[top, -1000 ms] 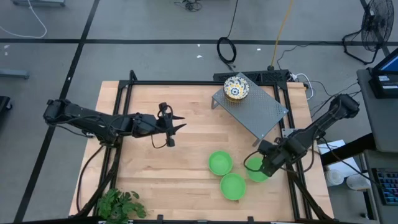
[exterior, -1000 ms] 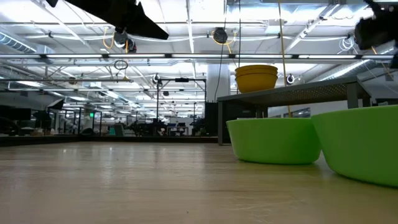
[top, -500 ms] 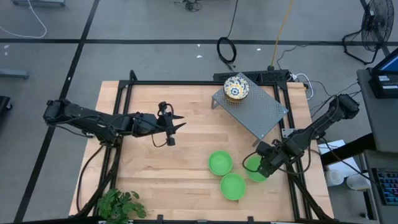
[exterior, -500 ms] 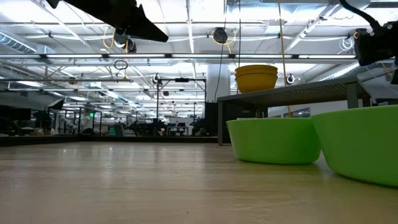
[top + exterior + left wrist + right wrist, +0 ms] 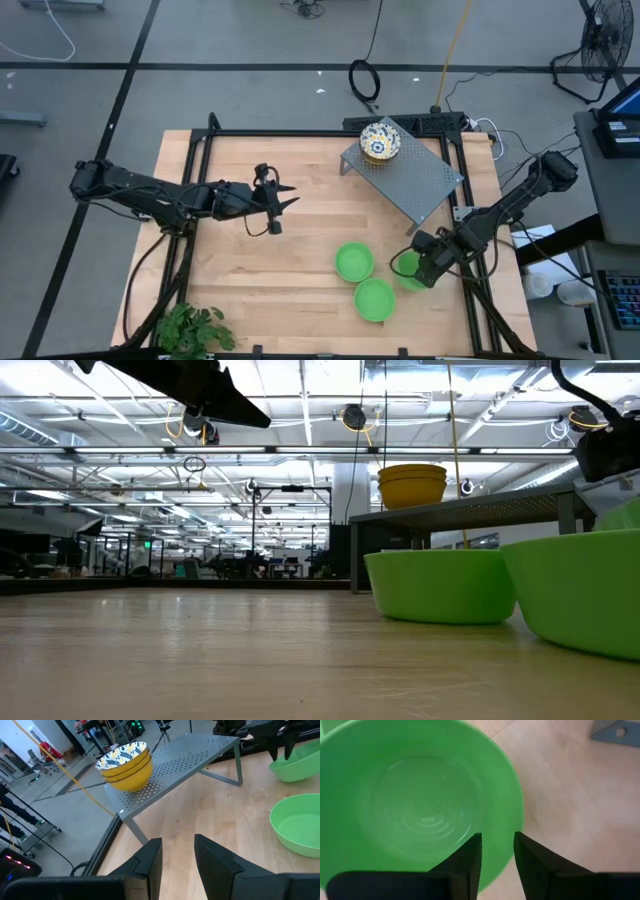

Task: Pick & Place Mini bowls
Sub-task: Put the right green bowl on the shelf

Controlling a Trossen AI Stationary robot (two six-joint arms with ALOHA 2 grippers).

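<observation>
Three plain green mini bowls sit at the table's near right: one [image 5: 354,262], one [image 5: 375,299], and one [image 5: 405,272] under my right gripper [image 5: 418,268], which is part open. The floral yellow bowls [image 5: 380,141] are stacked on the grey perforated rack [image 5: 415,180] at the far right, and they also show in the left wrist view [image 5: 125,765]. My left gripper [image 5: 288,203] hangs part open and empty above the table's middle left. My right gripper is part open at the green bowl's rim [image 5: 516,827], one finger [image 5: 465,860] inside the bowl and one [image 5: 535,862] outside. The fingers come from above, pointing down. The bowl's edge [image 5: 625,515] shows raised in the low view; whether it is clear of the table I cannot tell.
A potted plant [image 5: 195,330] stands at the near left corner. The rack's legs stand on the wood at the far right. Bare wood lies between the left gripper and the green bowls. Black frame rails run along the table's edges.
My right gripper has come down a little, over the rightmost green bowl. That bowl has shifted slightly left, and its edge now shows above the nearer bowl in the low view.
</observation>
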